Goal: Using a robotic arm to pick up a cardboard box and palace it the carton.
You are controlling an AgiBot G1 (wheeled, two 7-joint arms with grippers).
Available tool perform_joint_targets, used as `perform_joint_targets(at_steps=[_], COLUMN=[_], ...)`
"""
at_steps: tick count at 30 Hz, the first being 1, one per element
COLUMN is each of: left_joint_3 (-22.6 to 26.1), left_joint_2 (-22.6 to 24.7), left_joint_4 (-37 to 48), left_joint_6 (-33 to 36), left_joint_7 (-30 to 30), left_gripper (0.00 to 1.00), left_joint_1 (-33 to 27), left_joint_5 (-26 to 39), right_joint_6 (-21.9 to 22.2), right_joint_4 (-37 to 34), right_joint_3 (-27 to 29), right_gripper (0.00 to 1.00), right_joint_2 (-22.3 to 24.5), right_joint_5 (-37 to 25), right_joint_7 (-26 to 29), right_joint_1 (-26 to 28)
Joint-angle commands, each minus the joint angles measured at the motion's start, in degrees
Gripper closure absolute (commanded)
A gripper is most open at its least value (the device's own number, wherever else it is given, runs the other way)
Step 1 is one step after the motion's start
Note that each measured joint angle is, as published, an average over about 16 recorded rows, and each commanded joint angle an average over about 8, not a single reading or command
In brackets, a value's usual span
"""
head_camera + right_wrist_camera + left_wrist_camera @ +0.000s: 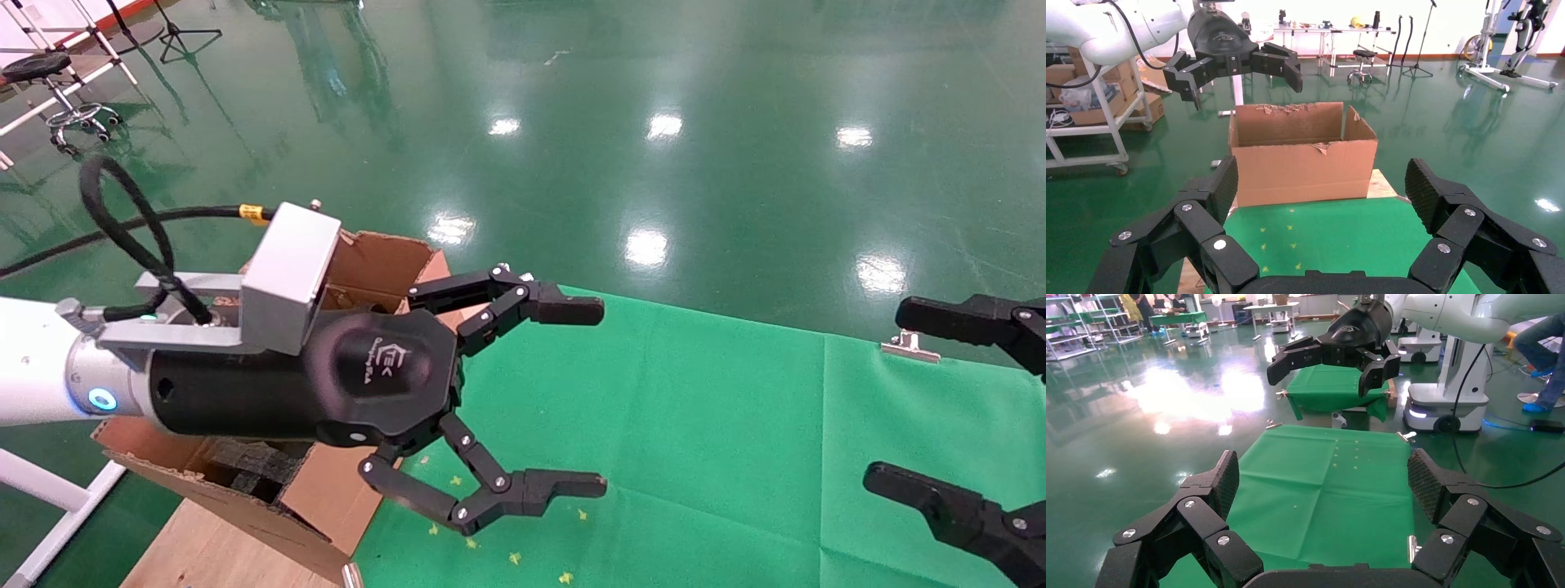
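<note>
The small reddish-brown cardboard box is not in view in any frame. The large brown carton [372,261] stands at the table's left end, largely behind my left arm; black foam pieces [249,465] show inside it. It also shows in the right wrist view [1303,156], upright with torn-edged flaps. My left gripper [584,396] is open and empty, raised above the green cloth just right of the carton; it shows in the right wrist view [1239,76] above the carton. My right gripper [907,400] is open and empty at the right edge, and shows in the left wrist view [1330,367].
A green cloth [695,425] covers the table, clipped at its far edge by a metal clip [909,346], with small yellow marks [515,558] near the front. Bare wood [221,547] shows under the carton. Glossy green floor lies beyond; stools and stands at far left.
</note>
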Motion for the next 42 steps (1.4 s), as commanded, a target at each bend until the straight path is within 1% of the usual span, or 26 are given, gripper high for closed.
perform_joint_targets(at_steps=[1,42], left_joint_3=[0.0,0.2], left_joint_2=[0.0,0.0], left_joint_4=[0.1,0.4], left_joint_6=[0.0,-0.2], left_joint_7=[0.0,-0.1], left_gripper=[0.0,0.0], left_joint_1=[-0.1,-0.4], left_joint_5=[0.1,0.5], right_joint_6=[0.0,0.0], right_joint_4=[0.0,0.0], right_joint_3=[0.0,0.0], right_gripper=[0.0,0.0], right_joint_2=[0.0,0.0], right_joint_5=[0.0,0.0], right_joint_7=[0.0,0.0], right_joint_1=[0.0,0.0])
